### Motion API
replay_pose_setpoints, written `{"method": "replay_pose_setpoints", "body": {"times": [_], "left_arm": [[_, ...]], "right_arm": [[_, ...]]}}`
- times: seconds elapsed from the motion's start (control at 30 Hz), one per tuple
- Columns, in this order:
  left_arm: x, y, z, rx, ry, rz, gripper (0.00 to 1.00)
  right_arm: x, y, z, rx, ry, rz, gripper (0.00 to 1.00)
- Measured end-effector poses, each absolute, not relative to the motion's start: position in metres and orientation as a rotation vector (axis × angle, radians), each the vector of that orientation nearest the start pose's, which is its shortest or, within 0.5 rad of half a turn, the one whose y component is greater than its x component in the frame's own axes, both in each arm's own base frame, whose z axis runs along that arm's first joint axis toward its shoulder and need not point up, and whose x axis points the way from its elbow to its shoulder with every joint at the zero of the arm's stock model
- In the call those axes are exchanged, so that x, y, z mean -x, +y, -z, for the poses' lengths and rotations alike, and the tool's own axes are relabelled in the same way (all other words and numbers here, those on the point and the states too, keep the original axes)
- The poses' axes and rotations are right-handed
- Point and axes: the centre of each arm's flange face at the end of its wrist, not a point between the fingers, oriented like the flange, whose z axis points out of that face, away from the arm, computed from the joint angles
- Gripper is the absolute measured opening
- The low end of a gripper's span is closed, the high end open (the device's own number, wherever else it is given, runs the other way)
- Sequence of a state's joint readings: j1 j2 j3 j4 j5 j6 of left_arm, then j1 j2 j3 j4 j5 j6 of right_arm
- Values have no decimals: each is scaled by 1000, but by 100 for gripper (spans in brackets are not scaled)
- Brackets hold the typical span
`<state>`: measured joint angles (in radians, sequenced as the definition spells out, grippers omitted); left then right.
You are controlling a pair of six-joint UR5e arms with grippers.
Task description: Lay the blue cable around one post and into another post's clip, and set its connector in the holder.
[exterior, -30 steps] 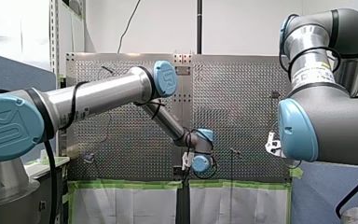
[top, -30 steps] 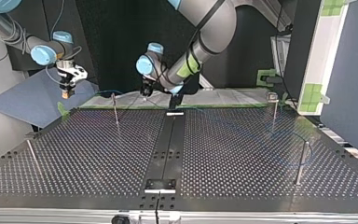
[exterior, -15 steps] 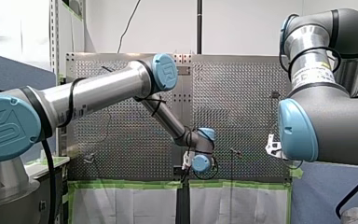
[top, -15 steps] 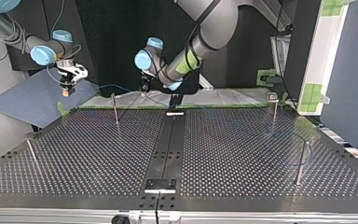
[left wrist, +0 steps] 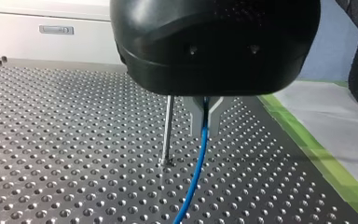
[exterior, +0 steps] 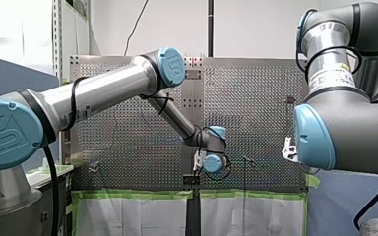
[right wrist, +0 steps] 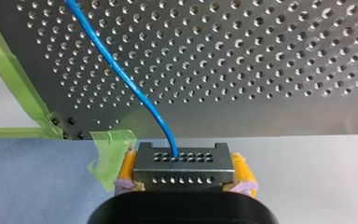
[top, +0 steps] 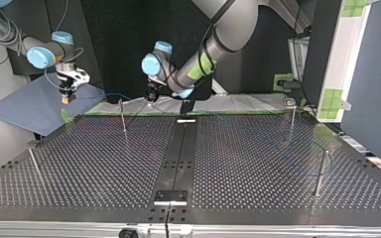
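A: Why does my left pincer (left wrist: pixel 205 116) pinch the blue cable (left wrist: pixel 196 172) beside the post (left wrist: pixel 167 128) near the desk's (left wrist: pixel 51 140) edge?
B: To steer it round, likely. My right pincer (right wrist: pixel 184 169) clamps the connector (right wrist: pixel 182 161) beyond the desk's corner.

Both arms are brushed-silver tubes with dark grey joints, and every joint is closed by a round pale-blue cap (exterior: pixel 171 66) with an embossed logo. The left arm (exterior: pixel 103 96) has a thin black cable (exterior: pixel 74 101) looped round it. On the stretch above the perforated table (top: pixel 104 163) it has a green band (top: pixel 204 63) (a bright lime colour). The right arm (exterior: pixel 344 128), out past the table's edge, wears a white label (exterior: pixel 330 76) with a yellow mark. The left gripper (left wrist: pixel 205 127) has a glossy black housing with two small screws and pale grey fingers. The right gripper (right wrist: pixel 184 170) has yellow pads (right wrist: pixel 127 164) on a black housing.
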<state>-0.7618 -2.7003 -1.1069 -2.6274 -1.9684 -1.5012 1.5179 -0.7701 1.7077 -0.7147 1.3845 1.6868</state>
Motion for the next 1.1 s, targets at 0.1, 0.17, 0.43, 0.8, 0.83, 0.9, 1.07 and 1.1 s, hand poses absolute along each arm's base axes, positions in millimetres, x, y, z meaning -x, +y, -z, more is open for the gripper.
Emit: {"method": "replay_pose_setpoints", "body": {"times": [0.1,0.17,0.43,0.8,0.83,0.9,1.07,1.1], "left_arm": [[-492,-598,11,-407,1665,175,1],[-492,-597,11,-402,1665,177,1],[-492,-597,13,-415,1671,190,1],[-494,-593,27,-437,1698,196,1],[-495,-592,30,-436,1703,196,1],[-497,-590,33,-432,1709,197,1],[-506,-590,30,-414,1710,205,1],[-507,-590,29,-412,1709,206,1]], "right_arm": [[-118,-619,-24,-1391,-1430,-1294,2],[-117,-619,-25,-1385,-1433,-1299,2],[-122,-619,-25,-1390,-1430,-1335,2],[-126,-620,-25,-1393,-1421,-1353,2],[-126,-620,-25,-1391,-1421,-1354,2],[-126,-620,-26,-1388,-1420,-1358,2],[-123,-622,-26,-1378,-1422,-1362,2],[-123,-622,-26,-1377,-1422,-1362,2]]}}
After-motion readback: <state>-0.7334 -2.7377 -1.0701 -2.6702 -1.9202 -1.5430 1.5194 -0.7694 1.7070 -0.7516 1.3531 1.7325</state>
